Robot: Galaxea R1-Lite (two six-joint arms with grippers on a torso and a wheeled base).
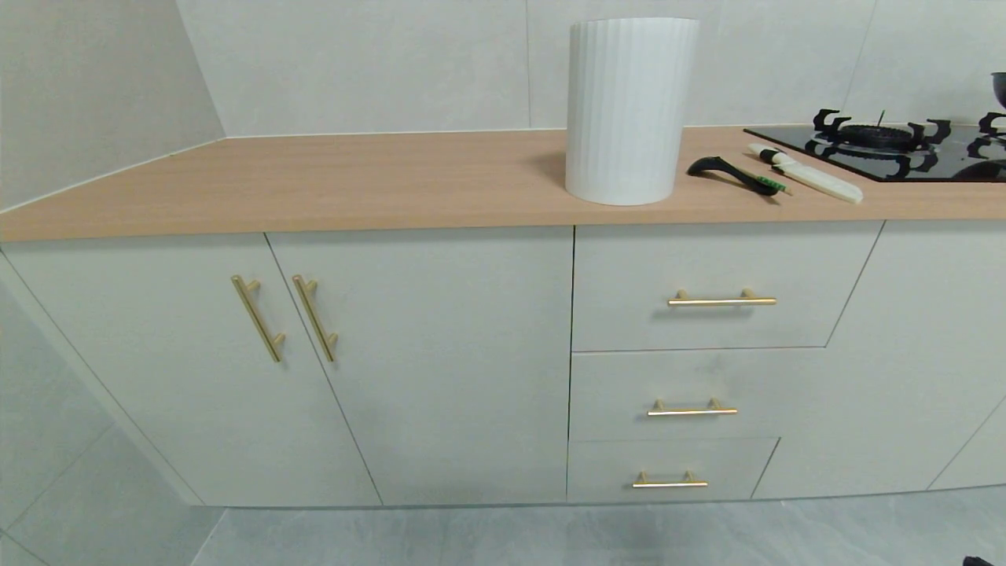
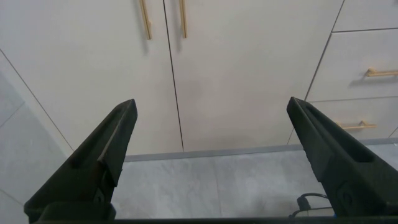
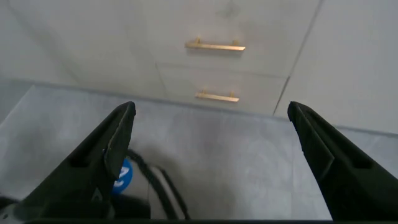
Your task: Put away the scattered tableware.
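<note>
The left gripper (image 2: 211, 155) hangs low facing the cupboard doors (image 2: 249, 74), jaws wide apart, released. The right gripper (image 3: 211, 155), equally released, faces the lower drawers (image 3: 267, 37).

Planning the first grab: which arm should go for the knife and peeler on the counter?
Right, probably: knife and peeler lie right of the white container; right pincer faces the drawers below them.

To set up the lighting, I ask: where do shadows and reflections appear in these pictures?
Head view: the container throws a soft shadow leftward on the counter; the hob glass mirrors its grates. Left wrist view: even light on the doors, no glare.
</note>
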